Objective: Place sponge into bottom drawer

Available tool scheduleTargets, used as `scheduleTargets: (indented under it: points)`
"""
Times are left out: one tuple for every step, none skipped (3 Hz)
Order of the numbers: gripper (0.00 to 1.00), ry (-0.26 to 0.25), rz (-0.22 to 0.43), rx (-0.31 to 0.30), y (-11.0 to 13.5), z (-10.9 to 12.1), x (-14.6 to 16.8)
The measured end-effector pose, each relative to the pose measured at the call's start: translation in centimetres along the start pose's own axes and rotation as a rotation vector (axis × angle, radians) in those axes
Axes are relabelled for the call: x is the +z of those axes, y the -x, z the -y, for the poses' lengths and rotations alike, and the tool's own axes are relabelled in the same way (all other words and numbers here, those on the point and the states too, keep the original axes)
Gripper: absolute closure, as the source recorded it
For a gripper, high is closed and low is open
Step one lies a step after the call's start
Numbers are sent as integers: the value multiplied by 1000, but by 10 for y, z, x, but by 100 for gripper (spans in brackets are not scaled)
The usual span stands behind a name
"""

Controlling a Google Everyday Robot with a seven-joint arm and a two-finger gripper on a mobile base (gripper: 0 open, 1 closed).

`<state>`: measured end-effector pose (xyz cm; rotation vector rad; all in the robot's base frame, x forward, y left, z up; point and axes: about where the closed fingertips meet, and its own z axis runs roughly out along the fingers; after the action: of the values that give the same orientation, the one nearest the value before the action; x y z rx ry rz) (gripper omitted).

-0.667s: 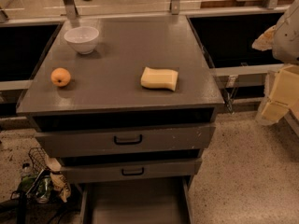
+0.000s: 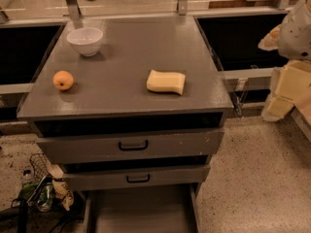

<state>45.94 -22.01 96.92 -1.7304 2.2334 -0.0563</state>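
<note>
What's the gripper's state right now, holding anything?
Gripper: at the right edge of the view, apart from the sponge on the cabinet top; it is open.

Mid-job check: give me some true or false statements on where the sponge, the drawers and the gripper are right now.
1. The sponge lies on the cabinet top. True.
2. The bottom drawer is shut. False: it is pulled out, and its bare floor shows.
3. The gripper is over the sponge. False: it is at the right edge of the view, beside the cabinet and apart from the sponge.
4. The orange fruit sits inside the white bowl. False: it rests on the cabinet top, in front of the bowl and apart from it.
5. The sponge is to the right of the orange fruit in this view. True.
</note>
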Motion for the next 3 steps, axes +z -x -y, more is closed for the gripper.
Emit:
scheduleTargets:
  points:
    - [0,48,-29,-16,2,52,32]
    - [0,59,-46,-16,1,89,49]
    - [0,36,-32,-14,4,96,49]
